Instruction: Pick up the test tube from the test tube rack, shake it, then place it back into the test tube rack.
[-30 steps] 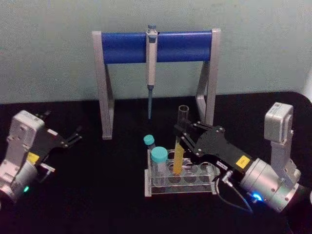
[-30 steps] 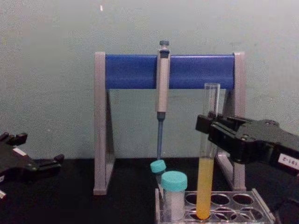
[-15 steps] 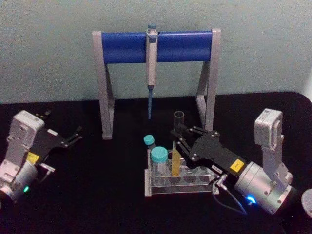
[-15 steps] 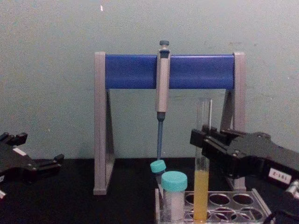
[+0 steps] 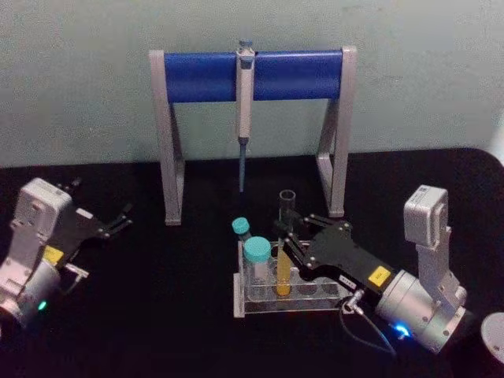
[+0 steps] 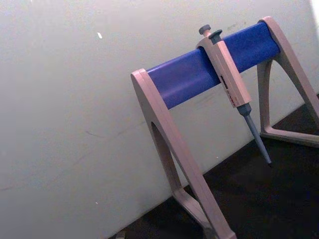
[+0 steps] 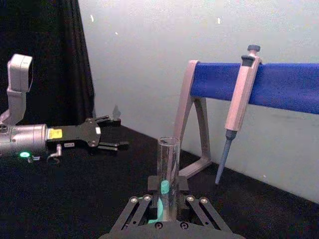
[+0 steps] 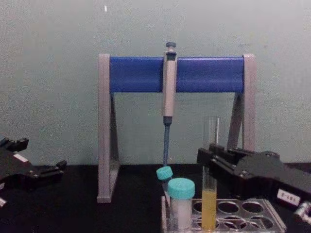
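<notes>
My right gripper (image 5: pixel 288 234) was closed on the test tube (image 5: pixel 282 268) just above its yellow liquid. The tube stood upright with its foot in a hole of the rack (image 5: pixel 260 305). Thin, uncapped glass is light, slippery and breakable, so I judged a gentle mid-height hold best. My left gripper (image 5: pixel 122 220) sat open, parked well to my left.

The test tube rack (image 8: pixel 243 216) runs off the chest view's bottom edge.
</notes>
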### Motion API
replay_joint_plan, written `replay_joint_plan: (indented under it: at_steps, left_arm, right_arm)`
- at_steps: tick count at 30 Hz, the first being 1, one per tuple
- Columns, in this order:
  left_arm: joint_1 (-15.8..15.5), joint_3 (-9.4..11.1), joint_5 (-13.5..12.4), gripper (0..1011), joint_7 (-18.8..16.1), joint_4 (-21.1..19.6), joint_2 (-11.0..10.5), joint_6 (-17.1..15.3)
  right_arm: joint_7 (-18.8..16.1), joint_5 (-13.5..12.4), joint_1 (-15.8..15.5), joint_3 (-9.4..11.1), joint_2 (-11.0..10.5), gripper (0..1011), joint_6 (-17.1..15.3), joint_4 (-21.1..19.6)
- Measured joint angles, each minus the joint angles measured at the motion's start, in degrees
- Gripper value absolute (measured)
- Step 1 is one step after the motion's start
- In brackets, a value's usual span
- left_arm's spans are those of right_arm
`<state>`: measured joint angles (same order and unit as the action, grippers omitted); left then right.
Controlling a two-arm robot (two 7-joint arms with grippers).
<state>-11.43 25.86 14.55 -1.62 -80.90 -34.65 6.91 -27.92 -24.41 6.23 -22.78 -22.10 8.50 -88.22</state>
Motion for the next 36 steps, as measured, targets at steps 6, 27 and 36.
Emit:
replay_joint_plan:
  at_steps: [6,27,36]
  left_arm:
    - [0.0,0.0,0.0,1001,0.0,0.0,0.0,0.0]
    - [0.0,0.0,0.0,1001,0.0,0.0,0.0,0.0]
    - [0.0,0.0,0.0,1001,0.0,0.0,0.0,0.0]
  right_arm:
    - [0.1,0.4,-0.1,-0.2,0.3,229,0.0,0.8]
    - [0.6,1.2,-0.2,-0.1,1.1,229,-0.3,2.2]
    - [0.6,1.2,-0.2,-0.1,1.1,229,-0.3,2.2]
